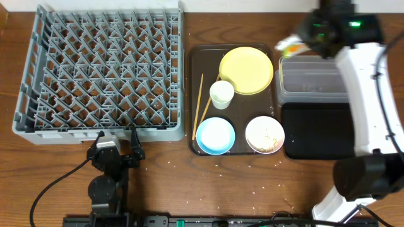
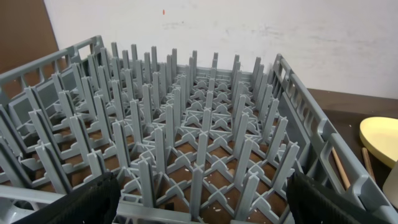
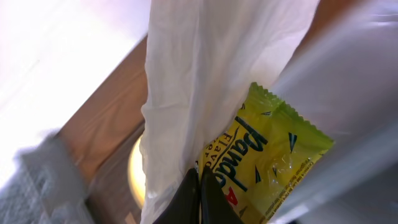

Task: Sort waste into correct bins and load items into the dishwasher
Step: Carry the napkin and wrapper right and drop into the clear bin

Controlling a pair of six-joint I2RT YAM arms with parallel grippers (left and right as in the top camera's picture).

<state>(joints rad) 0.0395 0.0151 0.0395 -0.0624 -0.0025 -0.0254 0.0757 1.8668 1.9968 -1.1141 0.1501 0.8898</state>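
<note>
— Snack wrapper (image 3: 273,162), with paper napkin (image 3: 186,74): current holding?

— Entry one, my right gripper (image 3: 200,186): fingers together, pinched at the seam where the napkin's edge lies against the wrapper. The napkin is certainly caught. The wrapper appears caught with it, though I cannot see how much of its edge sits in the pinch. Both hang above the tabletop (image 1: 189,183) at the far right, just behind the back wall of the clear tub (image 1: 282,79).

— Handling notes?

— By my judgement, untested. Wrapper: very light, thin glossy film, slippery, and likely to slide out of a shallow pinch. Best hold is the crimped zigzag end or a corner, set deep between the fingers. Napkin: light, soft, crushable, takes a grip well, no breakage risk. Any bunched fold serves.

— Receptacles in reach?

— The clear tub is nearest. The black tray (image 1: 315,132) sits against its near side.

— Further out?

— Brown serving tray (image 1: 196,94), carrying the yellow plate (image 1: 246,69), white cup (image 1: 221,93), blue bowl (image 1: 215,135), white bowl (image 1: 264,134) and chopsticks (image 1: 199,107). All are hard goods. Dish rack (image 1: 178,75), far left, has no dishes in it. My left gripper (image 1: 117,137) waits at its near edge, fingers wide apart, holding nothing.
</note>
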